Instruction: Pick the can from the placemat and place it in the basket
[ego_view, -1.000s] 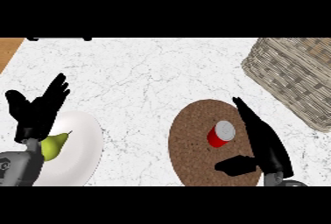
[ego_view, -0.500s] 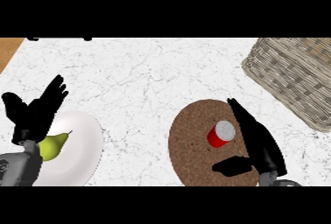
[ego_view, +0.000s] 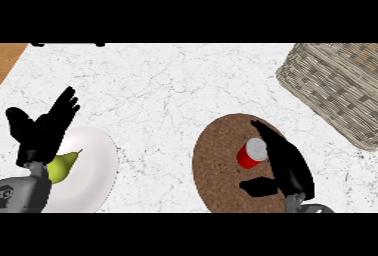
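1. Counter (ego_view: 170, 90): white marbled top that fills most of the head view; a strip of wood surface (ego_view: 10, 59) shows at the upper left corner
2. Basket (ego_view: 332, 85): woven wicker, at the upper right, partly cut by the view's right edge; well apart from the placemat, with bare counter between them
3. Placemat (ego_view: 218, 165): round, brown, cork-like, lying flat at lower centre-right; its lower edge runs out of view
4. Plate (ego_view: 92, 165): white, at the lower left, partly covered by the left forearm
5. Right hand (ego_view: 288, 165): over the right half of the placemat, fingers straight and pointing up and to the left along the can's right side, thumb spread out to the left below the can; the hand is spread wide, not closed round anything. Fingers lie just beside the can; contact cannot be told
6. Left hand (ego_view: 44, 130): resting at the left edge above the plate, fingers up and apart, holding nothing
7. Can (ego_view: 251, 152): red body, silver top, standing on the placemat right of its centre, in the gap between the right hand's fingers and thumb
8. Pear (ego_view: 63, 165): green-yellow, lying on the plate, just beside the left wrist
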